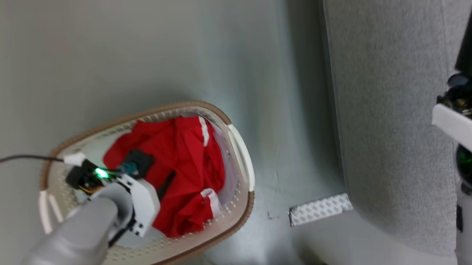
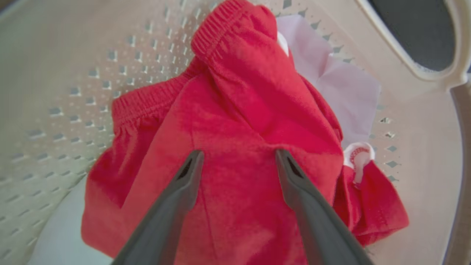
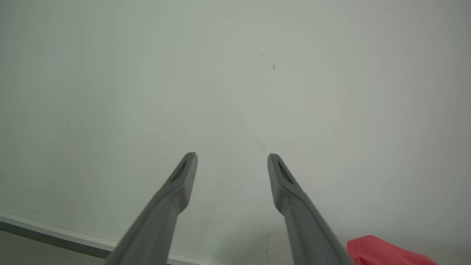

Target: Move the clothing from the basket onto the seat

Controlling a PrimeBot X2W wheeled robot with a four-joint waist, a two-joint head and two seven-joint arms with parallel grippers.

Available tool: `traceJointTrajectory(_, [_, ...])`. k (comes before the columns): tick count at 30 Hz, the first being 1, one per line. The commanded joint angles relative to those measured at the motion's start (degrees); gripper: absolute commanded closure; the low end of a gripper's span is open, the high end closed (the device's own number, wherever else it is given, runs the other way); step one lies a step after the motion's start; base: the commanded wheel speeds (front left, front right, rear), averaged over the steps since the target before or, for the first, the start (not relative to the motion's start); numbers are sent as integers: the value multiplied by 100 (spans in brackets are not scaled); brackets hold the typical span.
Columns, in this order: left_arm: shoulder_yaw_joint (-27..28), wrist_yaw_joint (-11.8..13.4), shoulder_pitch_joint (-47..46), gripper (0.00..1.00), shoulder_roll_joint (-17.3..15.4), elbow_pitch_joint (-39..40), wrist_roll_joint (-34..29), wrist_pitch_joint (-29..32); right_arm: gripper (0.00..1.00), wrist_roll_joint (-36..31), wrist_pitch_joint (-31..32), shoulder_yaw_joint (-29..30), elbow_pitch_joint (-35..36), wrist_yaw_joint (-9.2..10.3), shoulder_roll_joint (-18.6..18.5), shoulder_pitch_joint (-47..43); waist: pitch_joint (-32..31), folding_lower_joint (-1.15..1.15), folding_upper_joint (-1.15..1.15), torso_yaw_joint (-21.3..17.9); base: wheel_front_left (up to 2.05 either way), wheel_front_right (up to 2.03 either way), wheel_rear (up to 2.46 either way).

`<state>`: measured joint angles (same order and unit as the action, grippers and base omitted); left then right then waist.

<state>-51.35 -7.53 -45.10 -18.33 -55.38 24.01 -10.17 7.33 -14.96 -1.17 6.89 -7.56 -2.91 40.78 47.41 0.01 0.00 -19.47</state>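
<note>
Left gripper (image 2: 239,154): the two dark fingers are spread apart with nothing pinched between them. The tips are right over the red cloth, and I cannot tell if they touch it.
Clothing (image 2: 235,110): a bright red bundle, crumpled, with an elastic waistband turned up. It lies inside the basket. A white fabric part (image 2: 331,84) lies beside it, against the basket wall.
Basket (image 1: 250,205): oval, white with small holes, with a tan-brown rim and white handles. It stands on the floor, to the left of the seat and apart from it.
Black cable (image 1: 15,159): it runs from the left edge of the head view to the left wrist.
Floor (image 1: 144,45): pale grey-green and smooth.
Patterned strip (image 1: 320,209): it lies on the floor, and one end reaches the foot of the seat.
Seat (image 1: 388,115): light grey upholstery with a rounded edge, on the right side of the head view.
Right gripper (image 3: 232,156): the fingers are spread and hold nothing, and they point at a plain pale surface.
Red fabric piece (image 3: 382,252): it shows in the lower right corner of the right wrist view.
</note>
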Motion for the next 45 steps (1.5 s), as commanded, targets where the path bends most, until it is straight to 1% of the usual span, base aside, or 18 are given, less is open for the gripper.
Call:
traceJointTrajectory(1, [-97,8,-152,0,-120,-133,104,18,0,111,-16,30,50,15,14,123,344,-1,0,-225,0,0,0])
traceJointTrajectory(8, [-637,8,-495,0,-272,-544,553,219,0,341,-16,-22,75,15,14,239,724,-1,0,-412,0,0,0])
traceJointTrajectory(10, [-735,8,-522,0,-294,-594,580,270,0,372,-16,-32,64,15,15,249,749,-1,0,-431,0,0,0])
traceJointTrajectory(14, [-1212,8,-655,0,-366,-746,519,413,0,460,-16,-48,49,15,14,244,820,-1,0,-486,0,0,0])
traceJointTrajectory(18, [-1568,8,-693,0,-352,-795,723,540,0,465,-16,-21,50,15,14,236,840,-1,0,-496,0,0,0])
traceJointTrajectory(19, [-1636,7,-711,39,-355,-782,791,563,0,466,-16,-16,47,15,14,236,840,-1,0,-495,0,0,0])
traceJointTrajectory(20, [-1704,8,-741,100,-367,-764,826,549,0,466,-16,-10,44,15,15,239,839,-1,0,-494,0,0,0])
traceJointTrajectory(26, [-1945,8,-859,100,-337,-693,1083,320,0,384,-16,20,-25,15,14,250,689,-1,0,-413,0,0,0])
traceJointTrajectory(30, [-2046,7,-796,100,-216,-692,1158,65,0,296,-16,12,-107,15,13,148,387,-1,0,-297,0,0,0])
traceJointTrajectory(39, [-2147,7,-372,100,258,-497,1553,-349,0,-146,-16,129,-351,15,3,-287,-828,-1,0,139,0,0,0])
traceJointTrajectory(45, [-2181,7,-29,100,517,-266,1831,-454,0,-210,-16,154,-589,15,-217,-582,-1696,-1,0,469,0,0,0])
